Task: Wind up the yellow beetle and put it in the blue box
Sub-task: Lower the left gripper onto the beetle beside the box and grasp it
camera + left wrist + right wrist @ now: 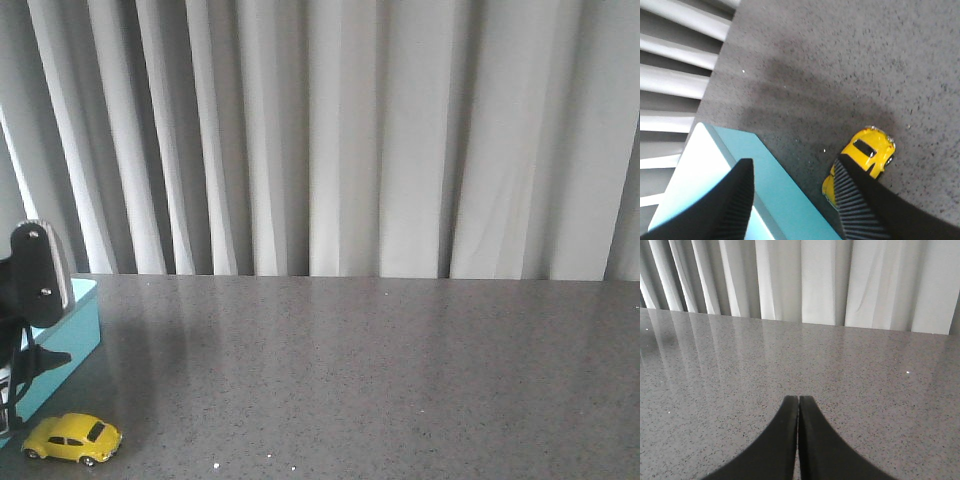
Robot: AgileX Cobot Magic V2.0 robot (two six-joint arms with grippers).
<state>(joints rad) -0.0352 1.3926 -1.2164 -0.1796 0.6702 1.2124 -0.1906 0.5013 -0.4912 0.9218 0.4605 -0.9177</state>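
Note:
The yellow beetle (72, 438) stands on its wheels on the grey table at the front left, just off the near corner of the blue box (75, 330). In the left wrist view the beetle (871, 150) lies beside the box's turquoise wall (790, 192). My left gripper (793, 162) hangs open above them. One finger is over the box and the other finger (852, 200) covers part of the beetle; nothing is held. My left arm (35, 275) shows at the far left edge. My right gripper (799, 399) is shut on nothing, high over bare table, away from both things.
A speckled grey table (380, 370) runs back to pale pleated curtains (340, 130) along its far edge. The box reaches past the left edge of the front view.

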